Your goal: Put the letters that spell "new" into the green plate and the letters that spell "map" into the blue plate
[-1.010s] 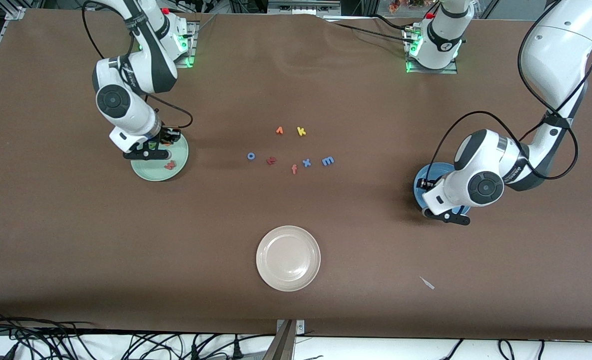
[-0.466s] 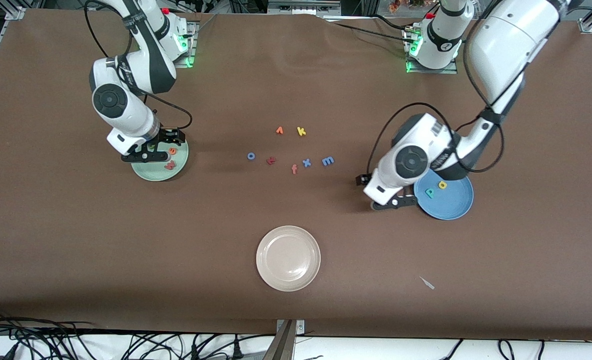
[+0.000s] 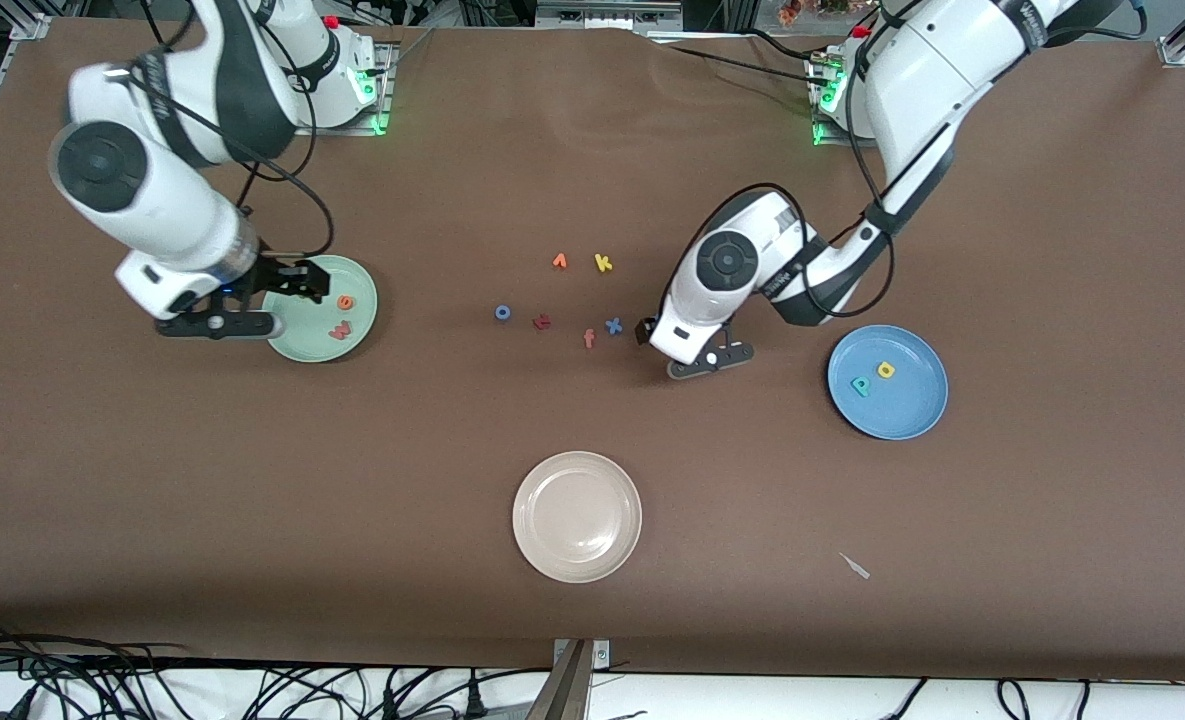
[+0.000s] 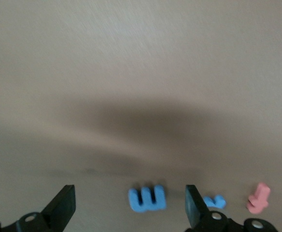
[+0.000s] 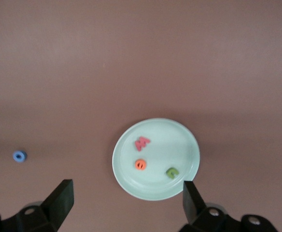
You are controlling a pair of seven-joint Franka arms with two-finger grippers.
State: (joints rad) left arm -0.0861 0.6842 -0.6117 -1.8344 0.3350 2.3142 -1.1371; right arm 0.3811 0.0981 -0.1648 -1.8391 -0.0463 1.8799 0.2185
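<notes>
Blue foam "m" [image 4: 147, 198] flat on table, left gripper [image 4: 130, 208] overhead – jaws released, right gripper [image 5: 126, 200] likewise.

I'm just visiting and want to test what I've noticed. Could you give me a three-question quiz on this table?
1. True or false: the green plate holds three letters.
2. Which letter lies between the open left pincer fingers?
3. The blue plate holds: A) the yellow "a" and teal "p"; B) nothing; C) four letters.

Key: 1 true; 2 the blue "m"; 3 A.
</notes>
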